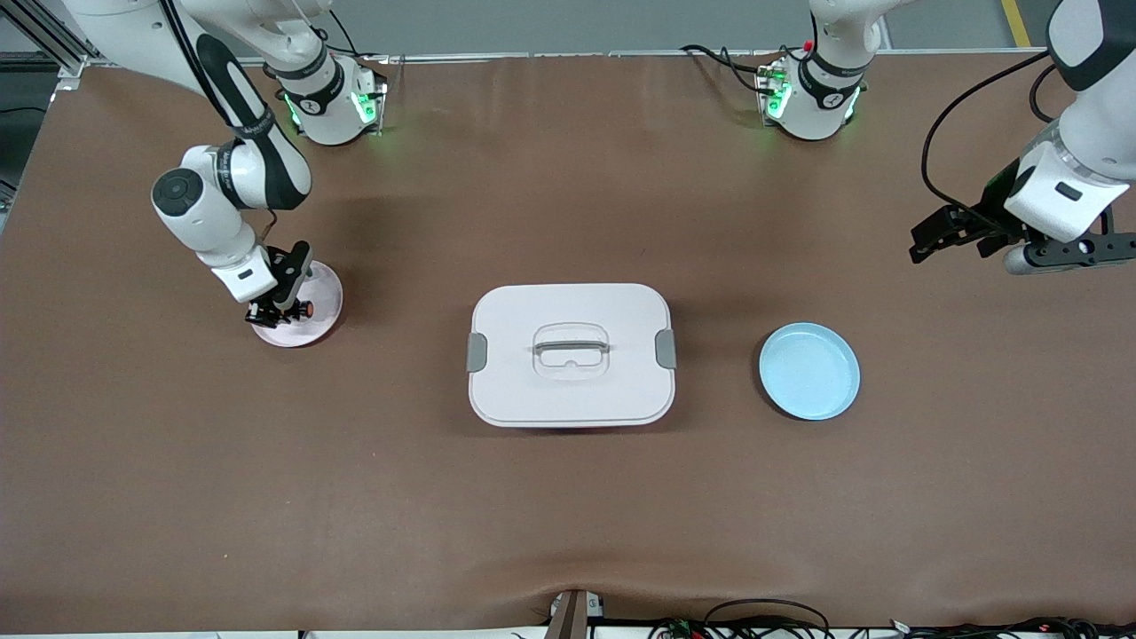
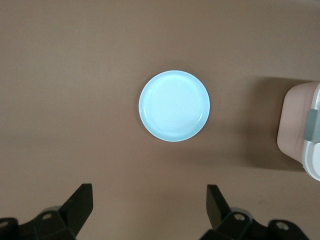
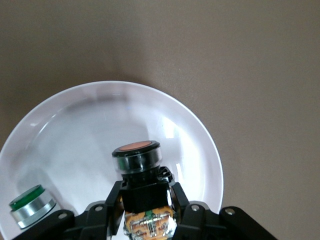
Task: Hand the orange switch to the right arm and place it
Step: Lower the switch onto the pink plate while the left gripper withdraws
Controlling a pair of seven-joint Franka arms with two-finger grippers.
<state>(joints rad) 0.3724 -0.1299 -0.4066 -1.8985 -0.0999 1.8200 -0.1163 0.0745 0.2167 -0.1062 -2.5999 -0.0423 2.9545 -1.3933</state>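
Right wrist view: we see the right gripper (image 3: 145,210) with its fingers (image 3: 112,200) clamped on the orange switch (image 3: 140,172), just above the white plate (image 3: 195,135).
Green switch (image 3: 31,205): we find it lying in the same plate, at about 8 o'clock from the orange one.
Left gripper (image 2: 147,205): we see it waiting high over the tabletop (image 1: 568,515), fingers (image 2: 80,202) spread wide, nothing between them.
Blue plate (image 1: 808,370): it sits at 3 o'clock from the lidded white box (image 1: 571,355).
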